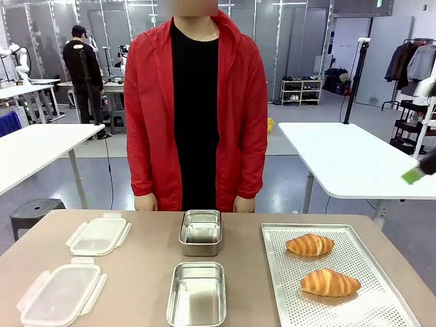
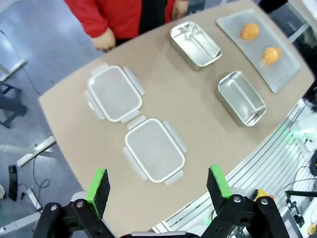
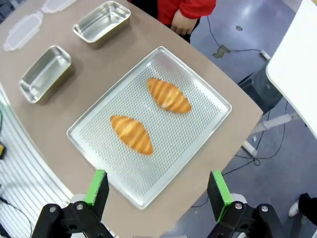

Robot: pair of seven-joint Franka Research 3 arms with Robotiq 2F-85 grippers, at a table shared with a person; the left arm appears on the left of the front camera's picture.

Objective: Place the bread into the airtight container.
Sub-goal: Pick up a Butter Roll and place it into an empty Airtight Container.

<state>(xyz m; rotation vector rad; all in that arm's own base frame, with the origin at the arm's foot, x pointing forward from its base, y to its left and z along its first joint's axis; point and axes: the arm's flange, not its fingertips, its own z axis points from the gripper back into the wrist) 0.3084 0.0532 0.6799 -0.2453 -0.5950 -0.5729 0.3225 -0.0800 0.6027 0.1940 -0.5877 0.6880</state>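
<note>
Front view: bread [image 1: 310, 244] lay on the tray [image 1: 361, 306], two steel containers [image 1: 197, 294] just left of it. Left wrist view: my left gripper [image 2: 158, 186] stood spread wide, well apart from the tray. Right wrist view: my right gripper [image 3: 157, 191] hung spread wide high to the right of the tray.

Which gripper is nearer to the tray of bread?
Right. The right gripper hovers to the right of the tray; the left gripper hangs beside the plastic lids, far from it.

Your brown table [image 1: 143, 272] holds, at left, a far clear lid [image 1: 99, 236] and a near clear lid [image 1: 61, 293]; mid-table, a far steel container [image 1: 201, 244] and a near steel container [image 1: 197, 300]; at right, a perforated tray [image 1: 371, 310].
</note>
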